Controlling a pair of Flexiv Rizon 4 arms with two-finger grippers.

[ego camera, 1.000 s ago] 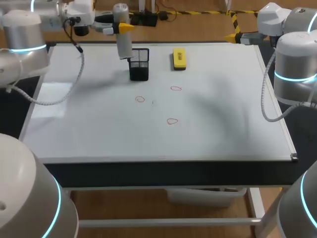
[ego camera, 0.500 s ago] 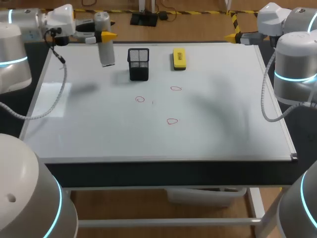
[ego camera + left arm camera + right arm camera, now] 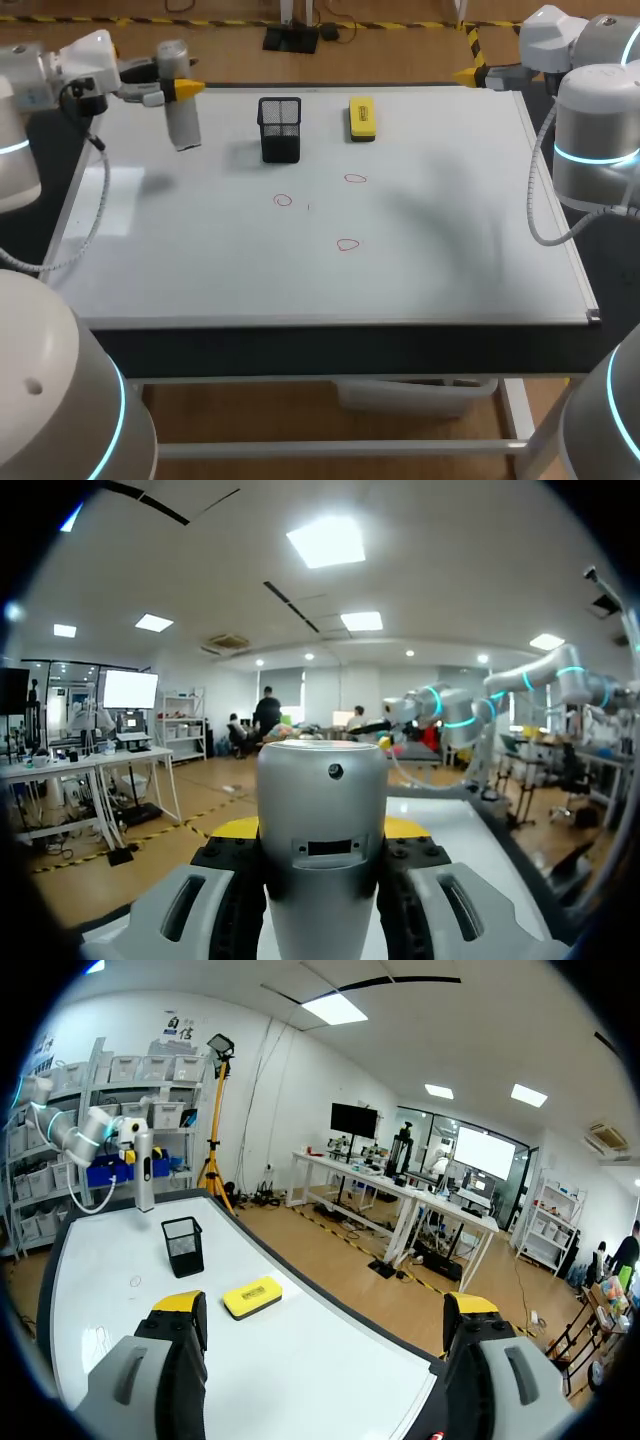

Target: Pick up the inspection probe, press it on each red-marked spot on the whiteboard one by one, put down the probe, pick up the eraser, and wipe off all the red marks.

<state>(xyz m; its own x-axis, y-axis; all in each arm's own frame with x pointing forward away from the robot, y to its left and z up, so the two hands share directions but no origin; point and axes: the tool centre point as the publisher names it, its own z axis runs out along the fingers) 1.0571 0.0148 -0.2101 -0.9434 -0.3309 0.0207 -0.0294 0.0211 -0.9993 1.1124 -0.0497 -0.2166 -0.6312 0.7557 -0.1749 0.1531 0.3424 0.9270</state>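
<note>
1. Gripping the grey inspection probe [image 3: 183,125] upright, from both sides, in the left gripper [image 3: 178,86], above the whiteboard's [image 3: 450,250] far left corner (tip off the surface).
2. Holding the right gripper [image 3: 325,1310] spread wide and empty at the far right corner.
3. Standing beside the probe: a black mesh holder [image 3: 280,130], then the yellow eraser [image 3: 362,118].
4. Lying mid-board: three red marks [image 3: 283,200].

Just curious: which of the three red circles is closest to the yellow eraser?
The red circle just in front of the yellow eraser; the left circle and the front circle both lie farther away.
</note>
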